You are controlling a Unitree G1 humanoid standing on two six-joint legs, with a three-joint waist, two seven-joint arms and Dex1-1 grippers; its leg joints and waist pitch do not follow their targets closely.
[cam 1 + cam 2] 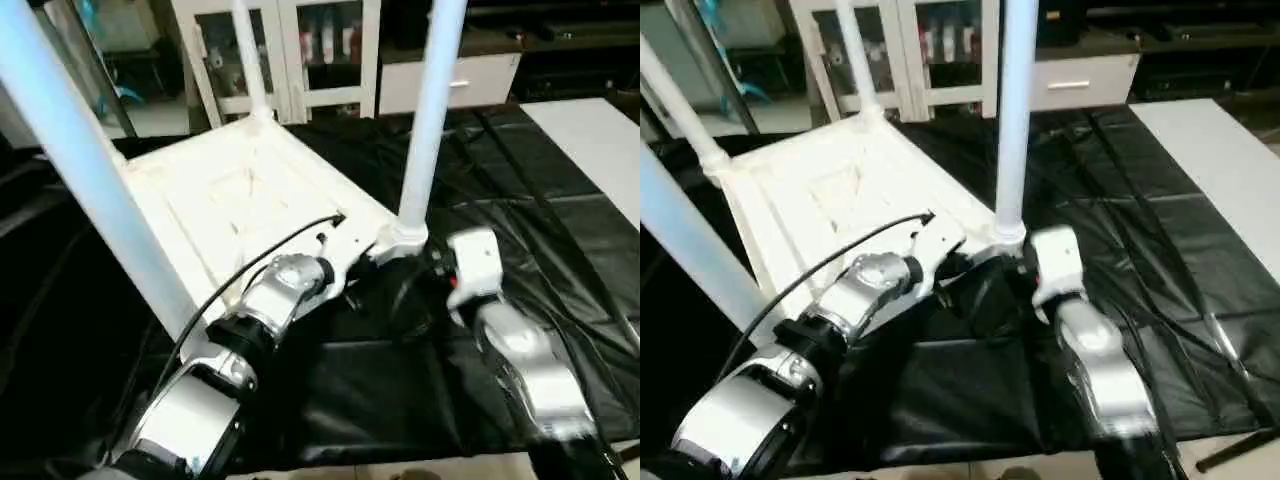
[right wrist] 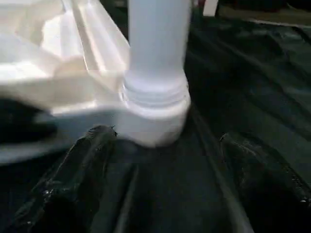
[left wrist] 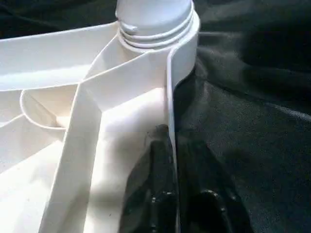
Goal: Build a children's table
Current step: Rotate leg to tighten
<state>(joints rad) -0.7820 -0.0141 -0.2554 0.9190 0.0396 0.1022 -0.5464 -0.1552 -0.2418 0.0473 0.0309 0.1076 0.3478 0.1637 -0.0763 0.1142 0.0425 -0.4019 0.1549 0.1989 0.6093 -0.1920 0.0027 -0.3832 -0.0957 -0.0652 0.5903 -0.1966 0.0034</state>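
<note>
Black cloth point(image 1: 560, 250) covers the work surface, and on it the tabletop point(image 1: 240, 190) lies upside down, ribs up, with legs standing in its corner sockets. My left gripper point(image 3: 171, 170) pinches the tabletop's side wall, one finger on each face, just beside the nearest leg point(image 1: 430, 110). My right gripper point(image 2: 160, 160) stands wide apart before that leg's socket, holding nothing.
</note>
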